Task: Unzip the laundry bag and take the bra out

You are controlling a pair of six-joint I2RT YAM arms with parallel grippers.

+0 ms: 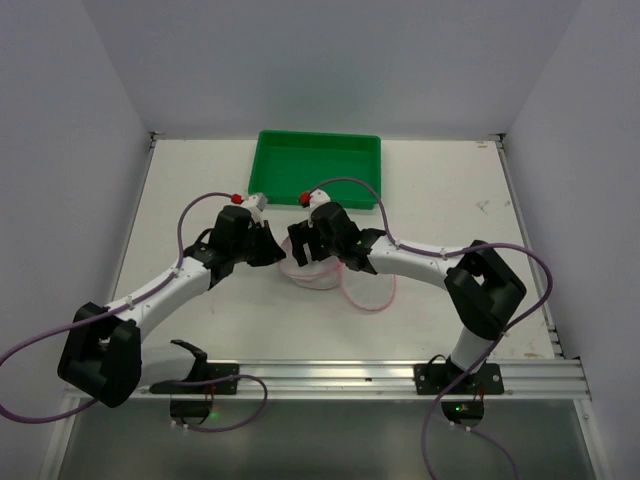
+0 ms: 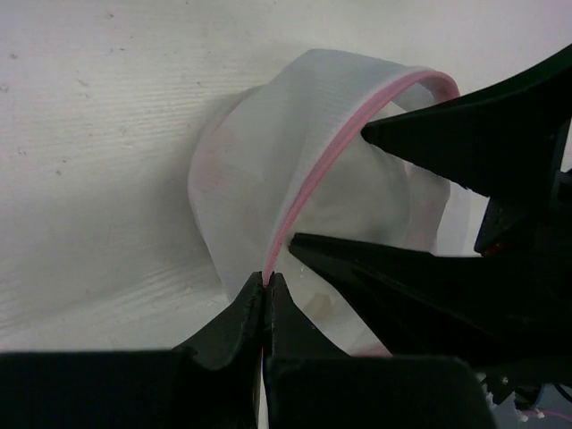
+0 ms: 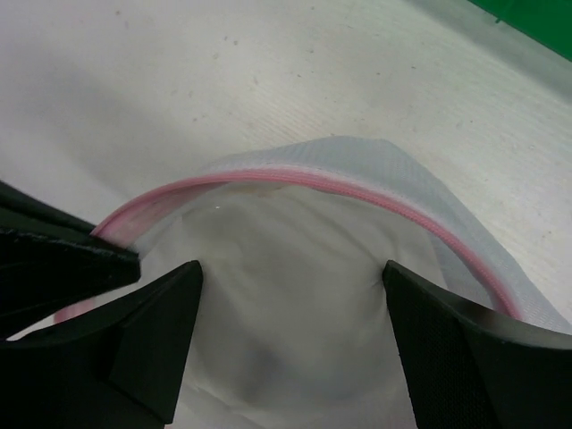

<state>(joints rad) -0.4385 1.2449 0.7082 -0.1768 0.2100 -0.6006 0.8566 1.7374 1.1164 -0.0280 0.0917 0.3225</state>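
From above, the left gripper point(image 1: 272, 248) and the right gripper point(image 1: 300, 250) are covering part of the laundry bag point(image 1: 314, 279) — its contents are not showing through the mesh. The picture's corner is cutting off the green tray point(image 3: 538, 14).

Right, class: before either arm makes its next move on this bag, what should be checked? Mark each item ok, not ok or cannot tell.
1. Grip: left jaws shut on the pink zipper trim of the laundry bag: ok.
2. Readiness: right jaws open, with the bag's mesh between them: ok.
3. Support: bag resting on the table: ok.
4. Zip opened far enough to reach in: cannot tell.
5. The bra seen and located inside: cannot tell; the mesh blurs the contents.
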